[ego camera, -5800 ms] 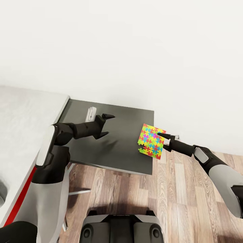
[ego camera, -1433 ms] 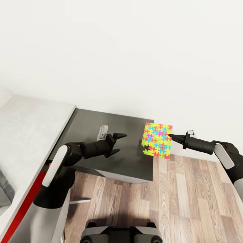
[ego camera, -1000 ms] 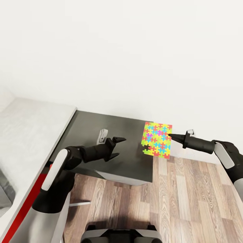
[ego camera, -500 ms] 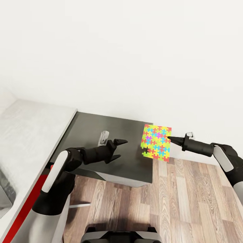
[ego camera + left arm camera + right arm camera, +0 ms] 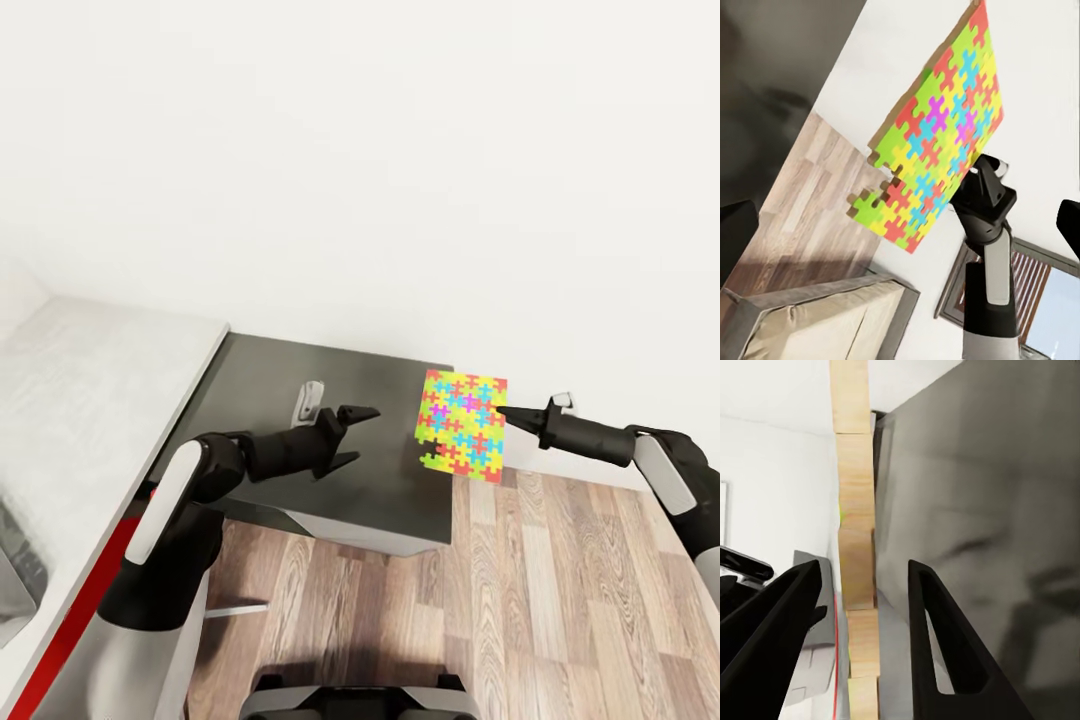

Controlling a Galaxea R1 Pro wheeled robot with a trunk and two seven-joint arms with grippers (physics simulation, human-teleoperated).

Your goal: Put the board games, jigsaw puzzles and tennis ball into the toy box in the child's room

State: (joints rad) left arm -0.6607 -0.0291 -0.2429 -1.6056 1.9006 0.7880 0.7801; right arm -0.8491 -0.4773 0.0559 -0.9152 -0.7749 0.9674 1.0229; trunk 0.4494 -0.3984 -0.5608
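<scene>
While the right gripper (image 5: 503, 410) pinches the right edge of a jigsaw puzzle (image 5: 462, 426), the multicoloured sheet is held flat in the air just off the right end of the table's dark grey lower section (image 5: 300, 375), above the wooden floor (image 5: 560, 600). Seen from the right wrist, the two fingers (image 5: 937, 645) flank the sheet's thin edge (image 5: 857, 547). Over the dark section hovers the left gripper (image 5: 362, 435), jaws parted and holding nothing.

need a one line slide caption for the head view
Right claw holds a jigsaw puzzle flat over the dark table edge; left claw hovers open.
</scene>
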